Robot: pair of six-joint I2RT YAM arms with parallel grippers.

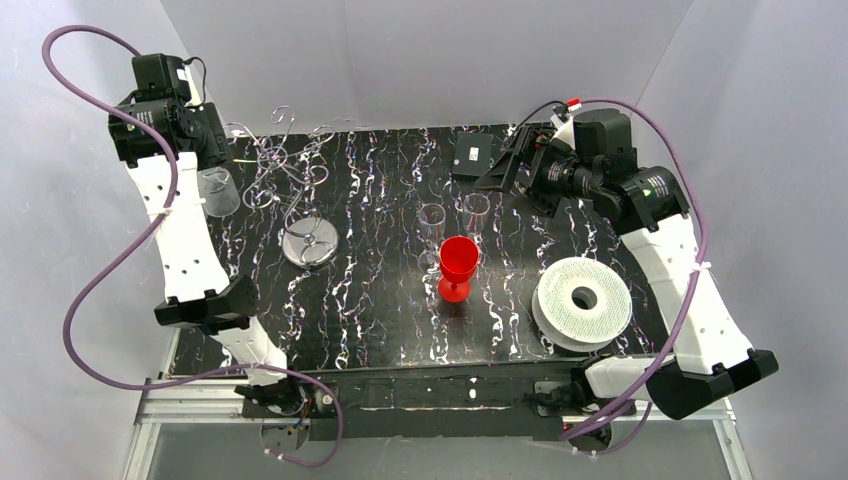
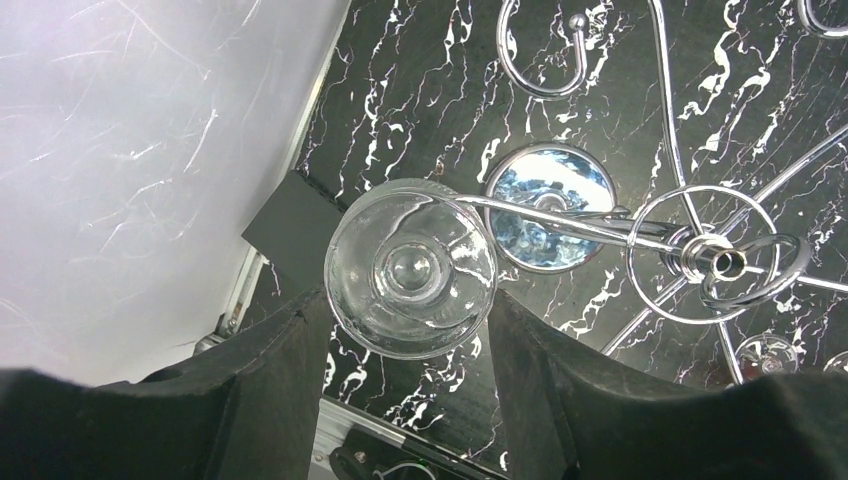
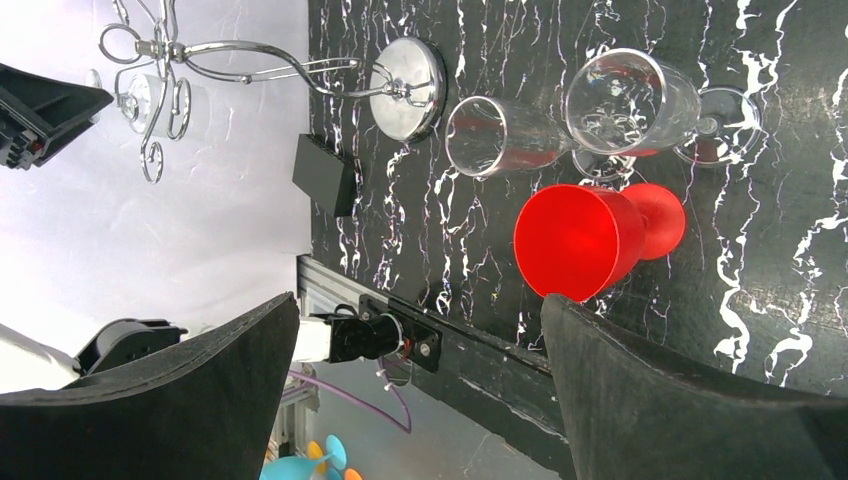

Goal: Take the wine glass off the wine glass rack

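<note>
The wine glass rack (image 1: 280, 165) is a silver wire stand with curled arms on a round shiny base (image 1: 309, 243), at the back left. A clear wine glass (image 1: 218, 190) hangs from one of its arms. In the left wrist view the glass (image 2: 412, 268) sits between my left gripper's (image 2: 411, 302) fingertips, which press on both its sides, while the wire arm still runs to the rack's hub (image 2: 715, 262). My right gripper (image 3: 420, 340) is open and empty, held high at the back right (image 1: 505, 160).
A red goblet (image 1: 458, 262) and two clear glasses (image 1: 432, 222) (image 1: 477, 210) stand mid-table. A white ridged spool (image 1: 583, 300) lies at the right front. A black box (image 1: 470, 155) sits at the back. White walls enclose the table.
</note>
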